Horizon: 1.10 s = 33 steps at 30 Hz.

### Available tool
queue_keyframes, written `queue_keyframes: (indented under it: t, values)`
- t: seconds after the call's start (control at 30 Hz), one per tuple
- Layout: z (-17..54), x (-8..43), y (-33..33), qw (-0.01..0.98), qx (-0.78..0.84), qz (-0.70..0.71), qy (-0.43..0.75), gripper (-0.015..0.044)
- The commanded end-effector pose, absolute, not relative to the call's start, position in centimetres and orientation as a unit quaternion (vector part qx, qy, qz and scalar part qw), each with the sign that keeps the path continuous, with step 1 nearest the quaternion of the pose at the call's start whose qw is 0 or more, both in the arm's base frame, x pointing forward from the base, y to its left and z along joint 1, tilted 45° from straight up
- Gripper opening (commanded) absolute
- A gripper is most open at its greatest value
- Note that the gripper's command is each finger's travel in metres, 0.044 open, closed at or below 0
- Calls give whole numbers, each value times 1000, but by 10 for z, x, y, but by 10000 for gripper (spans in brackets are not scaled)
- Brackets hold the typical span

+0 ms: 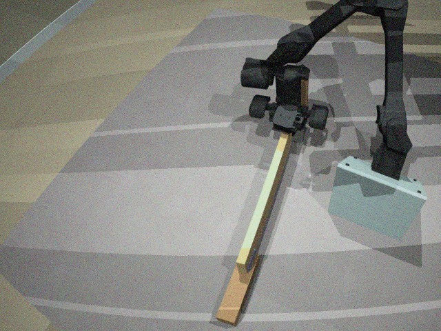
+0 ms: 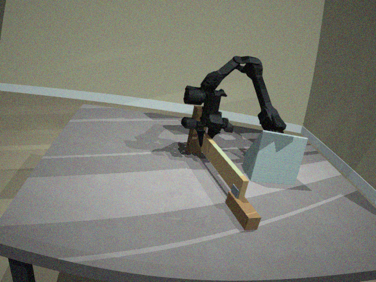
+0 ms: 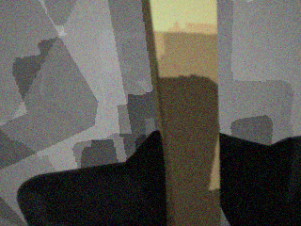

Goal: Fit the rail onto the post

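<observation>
1. Claw [image 1: 292, 132] is clamped down on the near end of the bed rail [image 1: 263, 205], fingers pretty narrow with the wood pinched between them. In the wrist view the dark fingers sit on both sides of the rail, which runs straight up the middle of the frame.

2. So the rail looks like a long, thin plank, pale yellow-green on top where the light hits and tan-brown on the side. Its far end sits in a small grey bracket [image 2: 235, 189] on the low footboard block [image 2: 244, 212], a chunky orange-brown piece lying on the surface [image 2: 106, 194].

3. Right by the claw, the short wooden post [image 2: 194, 133] stands upright, mostly hidden behind the wrist. From the exterior view the rail's near end is up off the surface and right at the post. Can't make out the pegs or whether the end is actually touching, the claw blocks it.

4. Room-wise: the pale blue-grey base box [image 2: 274, 157] carrying the arm sits to one side of the rail, near but not touching. The other side has lots of open surface out to the curved front edge. A skirting board runs along the foot of the right-hand wall in the exterior view, past the box.
</observation>
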<state>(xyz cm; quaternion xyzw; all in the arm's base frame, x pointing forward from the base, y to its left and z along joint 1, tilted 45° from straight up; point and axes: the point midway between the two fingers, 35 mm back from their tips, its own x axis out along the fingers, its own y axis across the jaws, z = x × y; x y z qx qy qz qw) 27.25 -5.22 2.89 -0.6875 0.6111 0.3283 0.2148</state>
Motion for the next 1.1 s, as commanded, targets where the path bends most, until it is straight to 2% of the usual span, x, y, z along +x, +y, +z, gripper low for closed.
queue_keyframes:
  t: [0.0, 1.07]
  values:
    - [32, 274, -55, 213, -689, 325, 612, 0]
    - [26, 272, -51, 213, -689, 325, 612, 0]
